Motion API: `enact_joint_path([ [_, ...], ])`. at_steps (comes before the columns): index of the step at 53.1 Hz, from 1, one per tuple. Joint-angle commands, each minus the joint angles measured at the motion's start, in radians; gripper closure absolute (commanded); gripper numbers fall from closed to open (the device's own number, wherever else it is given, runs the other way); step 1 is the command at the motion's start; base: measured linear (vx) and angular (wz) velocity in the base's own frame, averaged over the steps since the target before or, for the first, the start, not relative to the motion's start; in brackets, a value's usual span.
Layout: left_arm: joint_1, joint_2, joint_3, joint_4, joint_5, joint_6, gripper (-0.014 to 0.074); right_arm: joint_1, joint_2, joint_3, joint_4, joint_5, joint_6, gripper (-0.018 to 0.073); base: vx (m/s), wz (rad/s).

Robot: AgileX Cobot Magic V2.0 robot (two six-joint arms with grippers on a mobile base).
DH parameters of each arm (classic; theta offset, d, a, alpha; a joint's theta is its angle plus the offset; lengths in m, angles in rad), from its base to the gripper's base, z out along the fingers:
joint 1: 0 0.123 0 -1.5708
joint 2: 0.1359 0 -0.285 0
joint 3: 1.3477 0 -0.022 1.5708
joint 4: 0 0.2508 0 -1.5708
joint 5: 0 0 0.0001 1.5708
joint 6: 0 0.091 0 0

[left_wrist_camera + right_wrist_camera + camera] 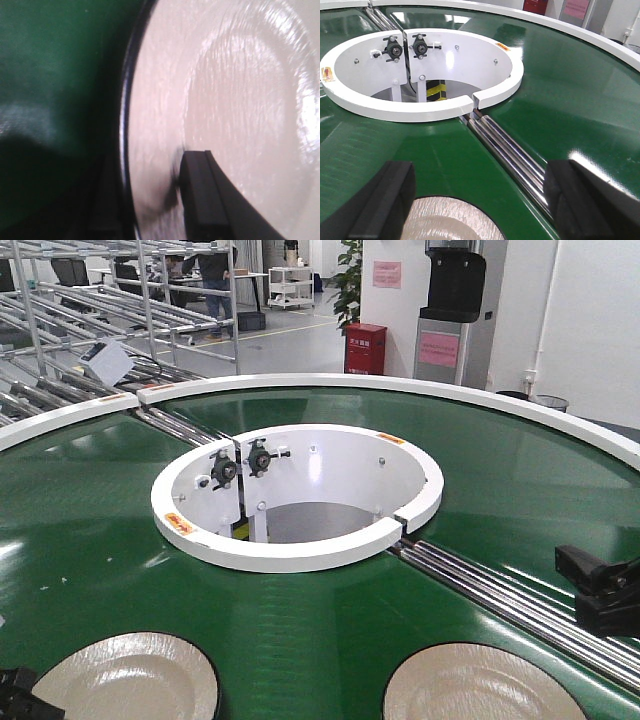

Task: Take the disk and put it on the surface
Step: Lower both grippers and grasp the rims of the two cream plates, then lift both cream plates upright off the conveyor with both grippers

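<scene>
Green conveyor belt curving round a white ring, left disk at lower left, left gripper over its edge, grip unclear, right disk at lower right, right gripper spread wide, empty

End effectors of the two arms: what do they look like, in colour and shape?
The right end effector is black, with two thick fingers that have rounded edges. The left end effector is black too; its wrist view shows one finger, long and squared, with a raised ridge. No cables or markings are visible.
</scene>
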Motion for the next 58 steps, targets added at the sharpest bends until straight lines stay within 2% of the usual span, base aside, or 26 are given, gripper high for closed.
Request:
enact_joint_path([
  [1, -0.006, -0.008, -0.019, -0.072, 0.051, 0.023, 0.0296, -0.002, -0.005, -0.031, -0.021, -0.08, -0.007, -0.0011, 0.0, 0.0],
  [14, -0.046, 0.008, -0.019, -0.127, 0.099, 0.074, 0.0439, -0.002, -0.005, -0.031, -0.022, -0.077, -0.007, -0.0011, 0.0, 0.0],
  [22, -0.067, 0.008, -0.019, -0.158, 0.131, 0.072, 0.0608, -0.002, -0.005, -0.031, -0.022, -0.077, -0.007, -0.0011, 0.0, 0.0],
  [26, -0.064, 0.004, -0.019, -0.224, 0.169, 0.077, 0.0607, -0.002, -0.005, -0.031, -0.022, -0.077, -0.007, -0.0011, 0.0, 0.0],
  [31, -0.064, -0.018, -0.019, -0.343, 0.227, 0.104, 0.0607, -0.002, -0.005, -0.031, -0.022, -0.07, -0.007, -0.0011, 0.0, 0.0],
  [38, -0.064, -0.096, -0.019, -0.465, 0.232, 0.111, 0.0605, -0.002, -0.005, -0.031, -0.002, -0.032, 0.002, -0.0011, 0.0, 0.0],
  [44, -0.064, -0.184, -0.019, -0.532, 0.232, 0.111, 0.0605, -0.003, -0.005, -0.031, 0.026, 0.044, 0.066, -0.0008, 0.0, 0.0],
  [50, -0.064, -0.299, -0.019, -0.584, 0.229, 0.107, 0.0605, -0.003, 0.003, -0.031, 0.072, 0.17, 0.195, 0.0017, 0.0, 0.0],
  [58, -0.064, -0.451, -0.019, -0.645, 0.218, 0.077, 0.0605, -0.003, 0.065, -0.035, 0.167, 0.309, 0.197, 0.0064, 0.0, 0.0],
])
